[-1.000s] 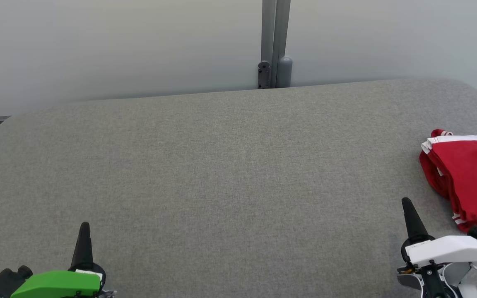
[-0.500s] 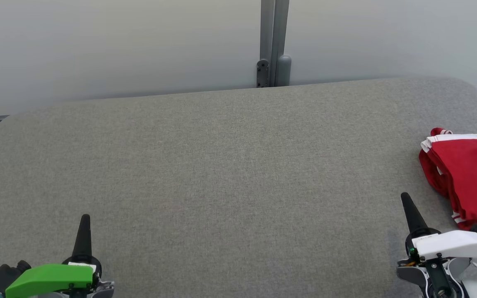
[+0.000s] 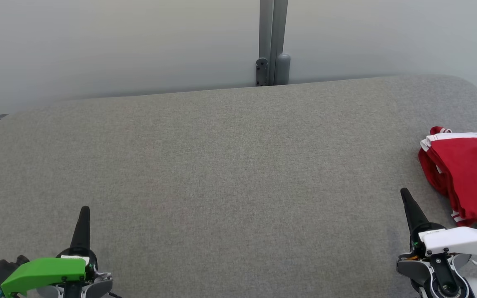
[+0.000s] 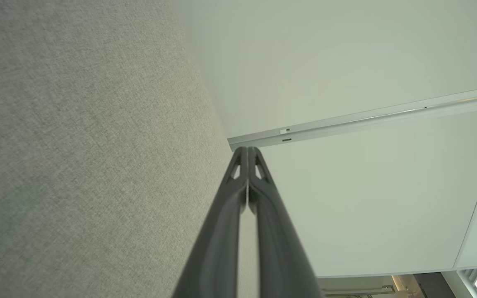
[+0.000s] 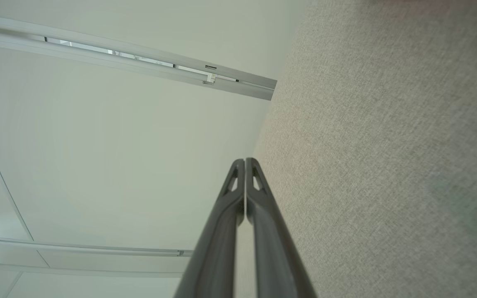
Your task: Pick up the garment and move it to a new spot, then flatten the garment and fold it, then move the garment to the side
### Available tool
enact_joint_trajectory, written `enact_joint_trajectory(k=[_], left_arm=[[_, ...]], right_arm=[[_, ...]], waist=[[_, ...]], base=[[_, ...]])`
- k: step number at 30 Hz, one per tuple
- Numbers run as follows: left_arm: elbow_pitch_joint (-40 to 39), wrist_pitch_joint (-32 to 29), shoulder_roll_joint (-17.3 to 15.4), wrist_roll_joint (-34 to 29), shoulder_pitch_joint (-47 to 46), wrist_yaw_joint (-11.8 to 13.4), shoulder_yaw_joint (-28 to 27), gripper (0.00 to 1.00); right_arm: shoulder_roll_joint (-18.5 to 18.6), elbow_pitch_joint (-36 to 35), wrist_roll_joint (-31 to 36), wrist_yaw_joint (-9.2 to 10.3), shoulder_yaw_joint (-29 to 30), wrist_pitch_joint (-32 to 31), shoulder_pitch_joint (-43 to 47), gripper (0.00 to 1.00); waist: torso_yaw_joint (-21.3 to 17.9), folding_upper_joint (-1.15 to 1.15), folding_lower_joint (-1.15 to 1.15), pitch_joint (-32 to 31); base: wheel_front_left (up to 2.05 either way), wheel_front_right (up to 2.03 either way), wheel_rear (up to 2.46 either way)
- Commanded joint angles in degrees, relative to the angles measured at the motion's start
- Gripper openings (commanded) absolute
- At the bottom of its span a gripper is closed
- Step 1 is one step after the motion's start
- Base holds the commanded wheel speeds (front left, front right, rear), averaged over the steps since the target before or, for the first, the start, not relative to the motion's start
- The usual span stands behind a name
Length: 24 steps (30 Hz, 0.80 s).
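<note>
A red garment with white stripes lies folded at the right edge of the grey padded surface, partly cut off by the head view's border. My right gripper stands shut at the lower right, just left of and nearer than the garment, apart from it. My left gripper stands shut at the lower left, far from the garment. In the left wrist view the left gripper has its fingers pressed together with nothing between them. The right gripper looks the same in the right wrist view.
A pale wall with a grey vertical post rises behind the far edge of the surface. The surface's corners are rounded at left and right. A wide stretch of bare grey fabric lies between the two grippers.
Both grippers have shifted slightly up the head view, and the wall post and garment have shifted slightly too. The garment lies where it was on the surface.
</note>
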State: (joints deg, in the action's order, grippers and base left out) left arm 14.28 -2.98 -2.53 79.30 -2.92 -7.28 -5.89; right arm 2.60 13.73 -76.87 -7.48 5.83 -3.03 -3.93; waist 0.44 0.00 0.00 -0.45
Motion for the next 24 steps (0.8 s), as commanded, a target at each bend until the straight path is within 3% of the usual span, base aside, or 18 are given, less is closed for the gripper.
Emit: enact_joint_trajectory(k=[1, 24], left_arm=[[-0.4, -0.46, -0.46, 1.56, -1.49, -0.25, -0.3, 0.0], [-0.32, -2.96, -0.52, 10.5, -3.39, -0.32, -0.64, 0.0]], right_arm=[[0.36, -0.1, -1.45, -0.03, 0.19, -0.5, -1.22, 0.0], [0.4, 0.25, -12.48, -0.02, 0.67, -2.97, -2.33, 0.0]], waist=[[-0.02, 0.0, 0.0, 0.03], [-0.33, 0.0, 0.0, 0.47]], base=[[0.0, 0.0, 0.0], [0.0, 0.0, 0.0]])
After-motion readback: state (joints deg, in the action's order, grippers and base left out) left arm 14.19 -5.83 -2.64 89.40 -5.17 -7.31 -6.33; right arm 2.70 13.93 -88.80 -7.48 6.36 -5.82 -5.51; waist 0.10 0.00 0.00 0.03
